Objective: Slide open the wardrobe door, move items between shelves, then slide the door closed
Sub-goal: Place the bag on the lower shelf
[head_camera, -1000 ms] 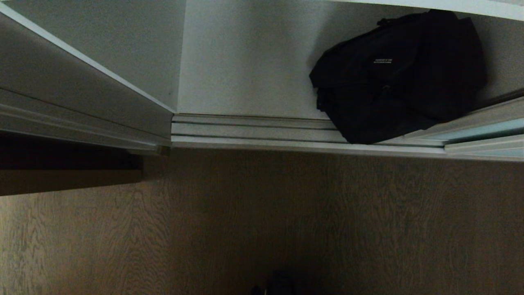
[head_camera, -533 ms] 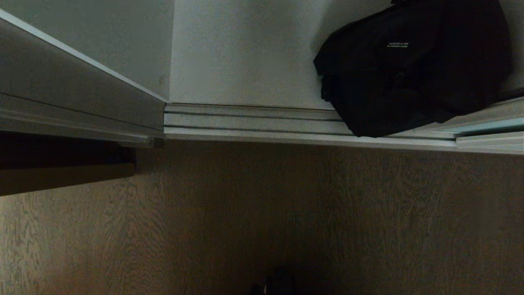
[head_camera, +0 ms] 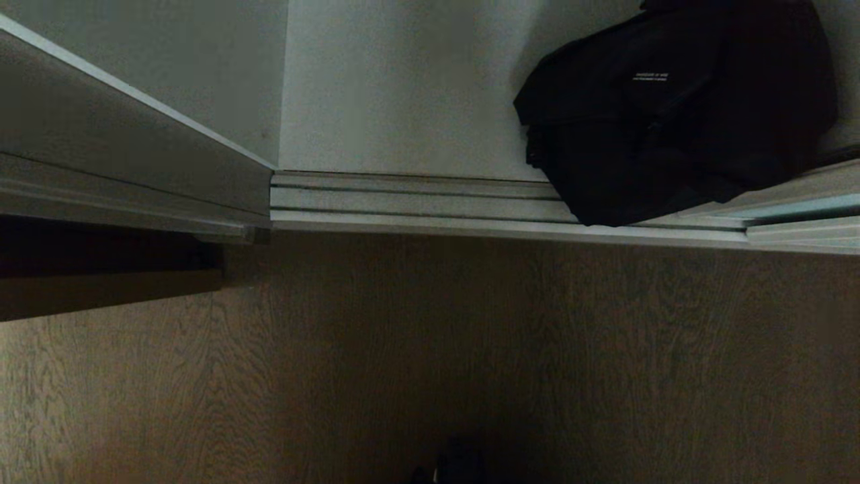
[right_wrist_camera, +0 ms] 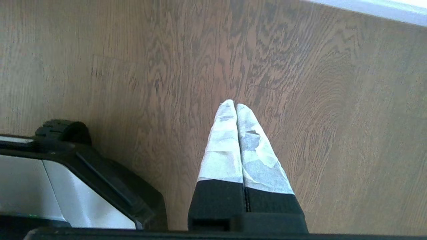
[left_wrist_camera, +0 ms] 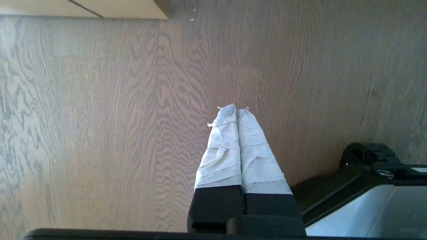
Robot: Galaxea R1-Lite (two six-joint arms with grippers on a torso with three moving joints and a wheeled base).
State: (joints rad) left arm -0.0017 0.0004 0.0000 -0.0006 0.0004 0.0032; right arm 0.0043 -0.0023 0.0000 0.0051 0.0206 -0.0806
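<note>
The black bag (head_camera: 675,111) sits on the bottom shelf (head_camera: 403,101) of the wardrobe, at the right side. Its front corner hangs over the door tracks (head_camera: 416,202) at the shelf's edge. Small white letters show on the bag, but they are too tiny to read. A strip of pale blue at the far right, just beside the bag, may be the door (head_camera: 803,207), slid aside. The left gripper (left_wrist_camera: 237,111) hangs over the wood floor (left_wrist_camera: 100,116) with its taped fingers pressed together and nothing between them. The right gripper (right_wrist_camera: 235,105) hangs over the floor too, its fingers pressed together and empty. Both are next to the robot's base (right_wrist_camera: 83,180).
</note>
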